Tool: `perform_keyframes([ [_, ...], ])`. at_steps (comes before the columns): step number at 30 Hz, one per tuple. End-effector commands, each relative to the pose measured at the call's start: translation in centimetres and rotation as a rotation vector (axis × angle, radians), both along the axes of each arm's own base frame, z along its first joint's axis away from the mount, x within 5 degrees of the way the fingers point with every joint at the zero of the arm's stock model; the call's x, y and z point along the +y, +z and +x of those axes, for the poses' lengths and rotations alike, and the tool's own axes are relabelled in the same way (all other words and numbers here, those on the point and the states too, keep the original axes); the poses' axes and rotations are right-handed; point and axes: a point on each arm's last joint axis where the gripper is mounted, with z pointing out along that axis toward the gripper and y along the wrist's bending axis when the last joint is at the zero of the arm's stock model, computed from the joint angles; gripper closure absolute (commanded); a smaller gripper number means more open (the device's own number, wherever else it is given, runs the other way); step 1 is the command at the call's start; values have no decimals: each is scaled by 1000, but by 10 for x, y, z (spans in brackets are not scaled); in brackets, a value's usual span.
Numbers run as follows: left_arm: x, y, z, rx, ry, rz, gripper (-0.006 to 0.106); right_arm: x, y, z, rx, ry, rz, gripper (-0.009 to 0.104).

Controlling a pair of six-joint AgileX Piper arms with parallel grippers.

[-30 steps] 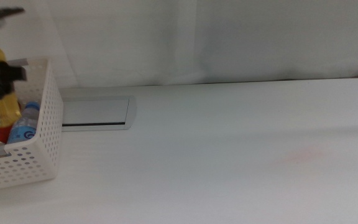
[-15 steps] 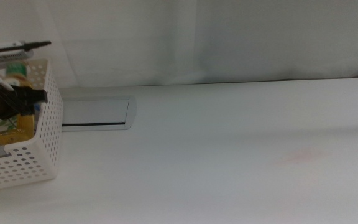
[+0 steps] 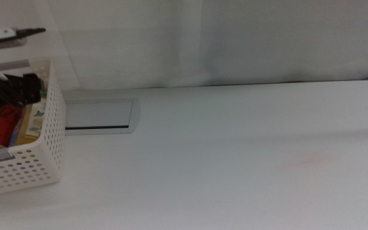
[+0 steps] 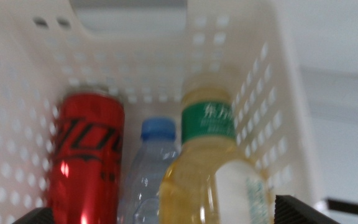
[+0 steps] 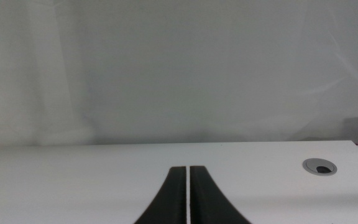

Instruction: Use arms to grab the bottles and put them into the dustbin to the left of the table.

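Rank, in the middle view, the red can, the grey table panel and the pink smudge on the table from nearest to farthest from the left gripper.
Left gripper hangs over the basket.
1. Red can: in the basket, just under it.
2. Grey table panel: beside the basket.
3. Pink smudge: far across the table, toward the right arm's side.

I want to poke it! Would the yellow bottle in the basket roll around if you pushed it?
Probably not far. The yellow bottle lies wedged between the basket wall and the small water bottle, beside a red can. It looks nearly full, so likely heavy for its size. The left hand hovers above it, open.
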Motion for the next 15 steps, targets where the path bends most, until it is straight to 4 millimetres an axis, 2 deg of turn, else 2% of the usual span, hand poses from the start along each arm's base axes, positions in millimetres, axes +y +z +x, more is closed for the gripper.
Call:
perform_keyframes([
  [1,0,23,-4,-82,13,-5,8,0,0,-2,-28,-2,-4,97],
  [5,-3,63,-23,-194,9,11,9,0,0,-2,-28,-2,-4,97],
  [9,-7,110,-55,-328,11,28,9,0,0,-2,-28,-2,-4,97],
  [13,-13,147,-101,-458,-7,61,12,0,0,-2,-28,-2,-4,97],
  [15,-17,159,-129,-530,-24,87,21,0,0,-2,-28,-2,-4,97],
])
